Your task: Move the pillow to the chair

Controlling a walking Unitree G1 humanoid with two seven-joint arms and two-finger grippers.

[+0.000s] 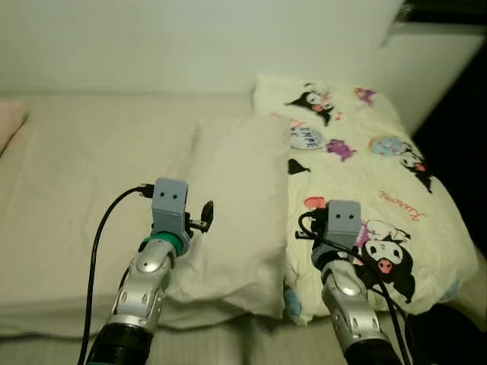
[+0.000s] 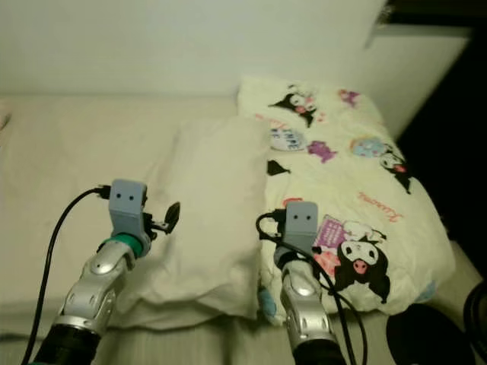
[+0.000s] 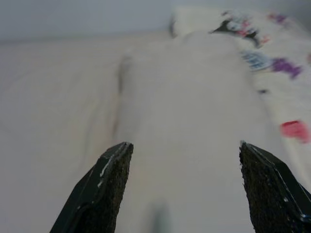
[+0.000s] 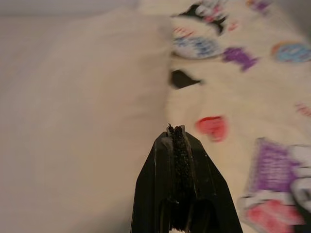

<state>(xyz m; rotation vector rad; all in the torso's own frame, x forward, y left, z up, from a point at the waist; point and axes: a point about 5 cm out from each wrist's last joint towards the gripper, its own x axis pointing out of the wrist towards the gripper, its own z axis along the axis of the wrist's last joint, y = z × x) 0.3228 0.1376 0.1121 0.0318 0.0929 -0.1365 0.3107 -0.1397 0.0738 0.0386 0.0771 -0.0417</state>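
Observation:
A plain cream pillow (image 1: 236,213) lies on the bed (image 1: 84,167), lengthwise away from me. Touching its right side is a bigger white pillow (image 1: 365,167) printed with cartoon characters. My left gripper (image 3: 185,145) hovers open over the near left part of the cream pillow, with nothing between its fingers (image 3: 109,194). One black finger (image 1: 207,214) pokes out beside the left wrist mount. My right gripper (image 4: 176,130) is shut on nothing and points along the seam where the two pillows meet, just above the printed pillow's near edge.
A pale wall (image 1: 190,38) runs behind the bed. Right of the printed pillow there is a dark gap (image 1: 464,144), and a dark round object (image 1: 449,334) sits low at the right. A pinkish cloth (image 1: 9,122) pokes in at the far left.

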